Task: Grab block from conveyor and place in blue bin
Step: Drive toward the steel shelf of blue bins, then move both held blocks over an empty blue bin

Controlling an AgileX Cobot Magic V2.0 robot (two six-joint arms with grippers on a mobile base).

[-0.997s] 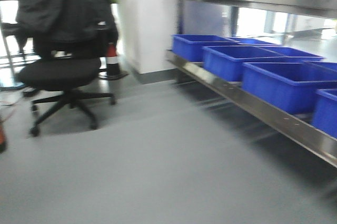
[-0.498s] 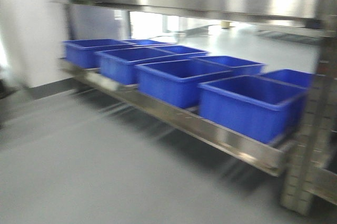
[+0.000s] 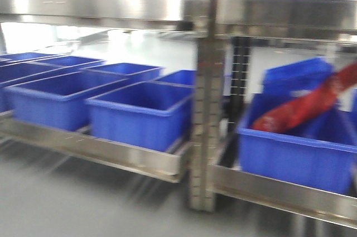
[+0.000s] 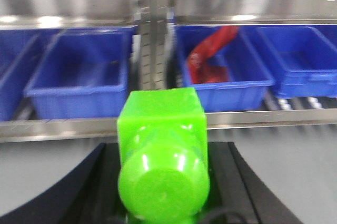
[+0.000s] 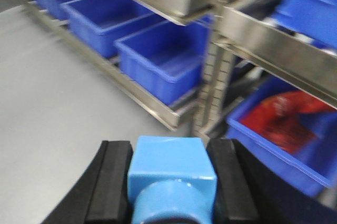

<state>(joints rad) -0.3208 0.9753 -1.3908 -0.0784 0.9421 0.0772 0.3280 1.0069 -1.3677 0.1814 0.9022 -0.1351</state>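
Note:
The block (image 4: 160,129) is bright green and fills the lower middle of the left wrist view. My left gripper (image 4: 163,153) is shut on it, a black finger (image 4: 108,182) on each side. My right gripper (image 5: 172,155) is shut on a light blue block (image 5: 171,163) between its black pads (image 5: 113,176). Blue bins stand on a steel rack ahead: one blue bin (image 3: 139,125) left of the rack post and another blue bin (image 3: 290,159) right of it. The same two show as a blue bin (image 4: 79,103) and a blue bin (image 4: 231,95) in the left wrist view. The conveyor is out of view.
A steel upright post (image 3: 203,109) splits the rack. A red bag (image 3: 301,109) lies in the bin to its right, seen as the red bag (image 4: 210,55) and the red bag (image 5: 281,116) in the wrist views. An upper shelf (image 3: 100,11) overhangs the bins. Grey floor (image 5: 58,92) lies before the rack.
The front view has swung right: the office chair and open floor left the frame, the bins slid left, and the rack post and the bin with the red bag came into view.

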